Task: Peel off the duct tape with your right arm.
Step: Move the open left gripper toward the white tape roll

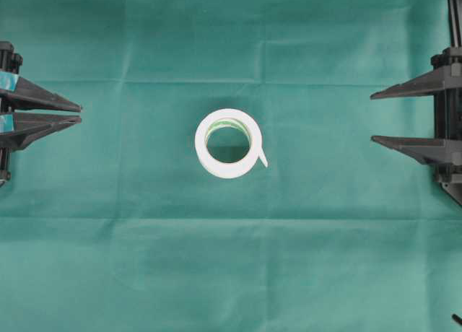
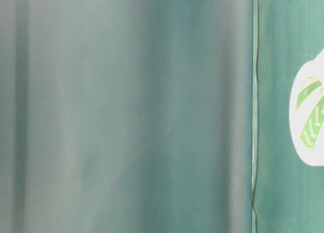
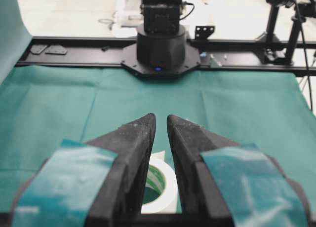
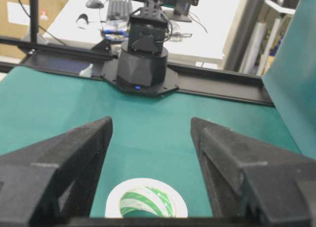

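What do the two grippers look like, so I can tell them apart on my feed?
Both are black, with long wedge-shaped fingers tapering to points. The left gripper has teal tape patches on its fingers; they also show at the left edge of the overhead view. The right gripper has plain matte black fingers with no markings.

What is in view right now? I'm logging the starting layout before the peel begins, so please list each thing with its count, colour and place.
duct tape: one roll, white with a green-printed inner core, lying flat at the middle of the cloth; its loose strip end sticks out at the lower right.
table cloth: one, green, creased, covering the whole work surface.
left pincer: one, black fingers with teal patches, at the left edge, jaws nearly together, holding nothing.
right pincer: one, plain black fingers, at the right edge, jaws wide apart, holding nothing.
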You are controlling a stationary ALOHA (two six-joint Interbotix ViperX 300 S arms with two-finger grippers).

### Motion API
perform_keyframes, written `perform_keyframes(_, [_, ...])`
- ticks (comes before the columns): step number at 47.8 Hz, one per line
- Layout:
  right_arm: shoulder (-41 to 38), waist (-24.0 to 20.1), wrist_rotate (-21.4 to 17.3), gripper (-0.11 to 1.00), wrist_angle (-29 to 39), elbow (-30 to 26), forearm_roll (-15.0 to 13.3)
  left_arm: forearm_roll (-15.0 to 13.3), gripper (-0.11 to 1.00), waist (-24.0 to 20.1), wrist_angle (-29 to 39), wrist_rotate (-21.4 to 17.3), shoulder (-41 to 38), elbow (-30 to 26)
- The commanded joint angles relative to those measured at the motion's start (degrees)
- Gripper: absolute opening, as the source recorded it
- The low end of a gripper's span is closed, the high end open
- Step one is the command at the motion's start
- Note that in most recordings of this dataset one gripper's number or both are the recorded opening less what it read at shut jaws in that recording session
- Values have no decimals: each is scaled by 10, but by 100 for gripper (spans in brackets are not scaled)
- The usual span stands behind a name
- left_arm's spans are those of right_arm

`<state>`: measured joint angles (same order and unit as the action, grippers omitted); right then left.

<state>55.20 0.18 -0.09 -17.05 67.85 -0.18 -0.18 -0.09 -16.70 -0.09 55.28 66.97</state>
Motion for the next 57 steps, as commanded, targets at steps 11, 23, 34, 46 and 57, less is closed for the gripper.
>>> perform_keyframes(11, [18, 3, 0, -2, -11, 29, -3, -6, 0, 32, -9, -1, 22, 11])
perform_keyframes(23, [20, 3, 2, 2, -34, 41, -4, -7, 1, 32, -12, 2, -6, 8])
perform_keyframes(34, [11, 3, 1, 62, -34, 42, -4, -7, 3, 40, -30, 4, -25, 7])
perform_keyframes(46, [7, 4, 1, 65, -34, 41, -3, -7, 65, 40, -37, 3, -37, 3])
perform_keyframes(57, [-7, 3, 1, 65, -34, 38, -4, -7, 68, 40, -46, -2, -85, -28])
